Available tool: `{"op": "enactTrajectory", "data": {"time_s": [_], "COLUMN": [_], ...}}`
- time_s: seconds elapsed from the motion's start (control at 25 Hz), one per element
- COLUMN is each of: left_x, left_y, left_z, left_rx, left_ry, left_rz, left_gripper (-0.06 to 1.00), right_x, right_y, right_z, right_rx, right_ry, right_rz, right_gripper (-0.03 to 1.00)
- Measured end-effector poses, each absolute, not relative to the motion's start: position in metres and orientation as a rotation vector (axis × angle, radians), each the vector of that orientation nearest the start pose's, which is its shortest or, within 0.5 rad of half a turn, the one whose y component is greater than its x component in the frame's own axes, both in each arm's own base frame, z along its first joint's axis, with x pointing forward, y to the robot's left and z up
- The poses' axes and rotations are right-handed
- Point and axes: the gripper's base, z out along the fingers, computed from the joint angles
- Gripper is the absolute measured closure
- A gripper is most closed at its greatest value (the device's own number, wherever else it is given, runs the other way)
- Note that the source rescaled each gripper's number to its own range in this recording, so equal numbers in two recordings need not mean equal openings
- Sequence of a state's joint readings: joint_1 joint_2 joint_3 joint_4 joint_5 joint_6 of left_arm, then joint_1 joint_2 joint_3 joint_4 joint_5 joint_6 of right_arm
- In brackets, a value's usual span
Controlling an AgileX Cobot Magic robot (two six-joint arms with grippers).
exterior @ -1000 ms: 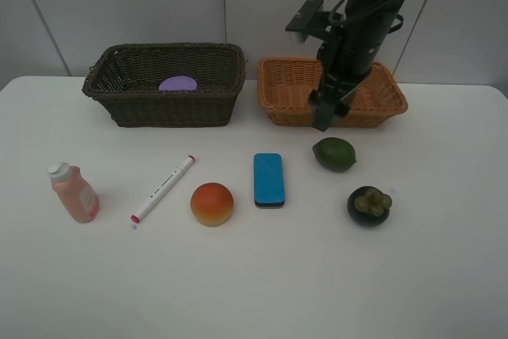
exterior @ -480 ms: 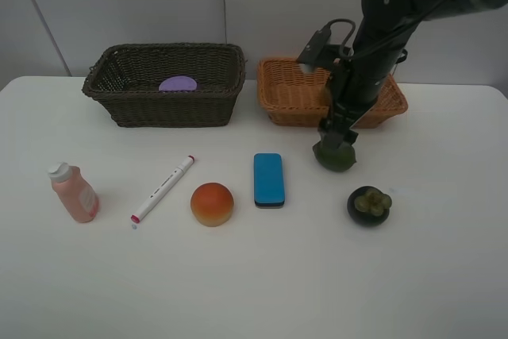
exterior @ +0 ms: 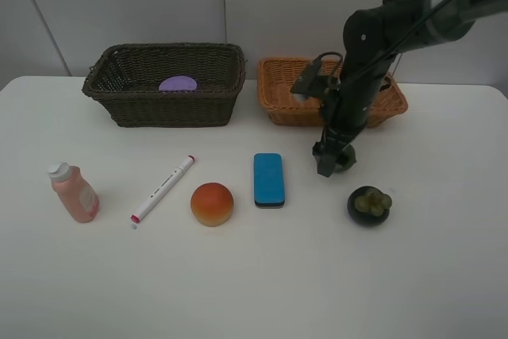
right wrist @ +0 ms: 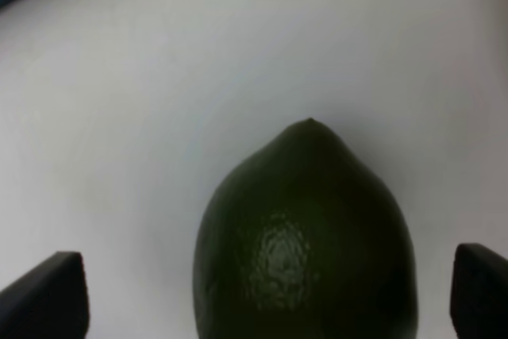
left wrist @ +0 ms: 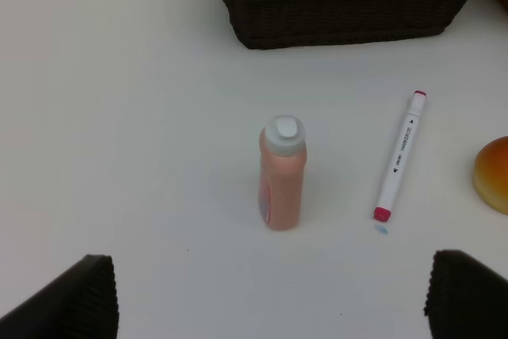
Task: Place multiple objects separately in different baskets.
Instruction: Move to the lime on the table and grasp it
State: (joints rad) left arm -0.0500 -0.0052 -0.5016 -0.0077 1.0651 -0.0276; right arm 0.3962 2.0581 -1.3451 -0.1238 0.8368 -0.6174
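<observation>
Dark basket (exterior: 167, 109) holds a purple-lidded jar (exterior: 178, 83); orange basket (exterior: 286, 113) sits just right of it. Right hand (exterior: 328, 163) straddles the lime (right wrist: 305, 236), jaws spread wide; left hand (left wrist: 268, 295) likewise spread.

Right arm (exterior: 379, 33): glossy black tubular links, rounded joints, thin black cables (exterior: 327, 56) looping off it, small grey box-shaped camera module (exterior: 305, 85) near the wrist. left gripper (left wrist: 270, 291) fingers (left wrist: 71, 299) matte black, ribbed. right gripper (exterior: 327, 166) fingers (right wrist: 44, 299) black, blurred.
</observation>
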Motion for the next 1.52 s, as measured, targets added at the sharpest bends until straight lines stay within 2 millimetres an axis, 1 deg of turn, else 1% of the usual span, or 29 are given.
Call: {"op": "enactTrajectory", "data": {"time_s": [0.2,0.68,0.72,0.76,0.8,0.84,0.88,0.92,0.96,1.0,1.52], "left_x": [-0.006,-0.006,-0.006,-0.006,-0.006,-0.006,-0.006,-0.006,-0.006,-0.006,-0.006], "left_y": [0.000,0.000,0.000,0.000,0.000,0.000,0.000,0.000,0.000,0.000,0.000], "left_z": [0.277,0.277,0.277,0.277,0.277,0.277,0.277,0.277,0.277,0.277,0.277], "left_rx": [0.023,0.023,0.023,0.023,0.023,0.023,0.023,0.023,0.023,0.023,0.023], "left_ry": [2.042,2.042,2.042,2.042,2.042,2.042,2.042,2.042,2.042,2.042,2.042], "left_rz": [-0.058,-0.058,-0.058,-0.058,-0.058,-0.058,-0.058,-0.058,-0.058,-0.058,-0.058], "left_gripper": [-0.06,-0.06,-0.06,-0.06,-0.06,-0.06,-0.06,-0.06,-0.06,-0.06,-0.06], "right_x": [0.368,0.371,0.371,0.371,0.371,0.371,0.372,0.372,0.372,0.372,0.372], "right_y": [0.139,0.140,0.140,0.140,0.140,0.140,0.140,0.140,0.140,0.140,0.140], "right_z": [0.123,0.123,0.123,0.123,0.123,0.123,0.123,0.123,0.123,0.123,0.123], "right_rx": [-1.565,-1.530,-1.528,-1.527,-1.527,-1.526,-1.525,-1.524,-1.524,-1.524,-1.527], "right_ry": [2.640,2.610,2.611,2.611,2.611,2.610,2.607,2.605,2.604,2.604,2.601], "right_rz": [-0.147,-0.136,-0.134,-0.133,-0.132,-0.132,-0.132,-0.132,-0.134,-0.134,-0.138], "right_gripper": [-0.03,-0.03,-0.02,0.01,0.07,0.17,0.33,0.51,0.78,0.84,0.85]}}
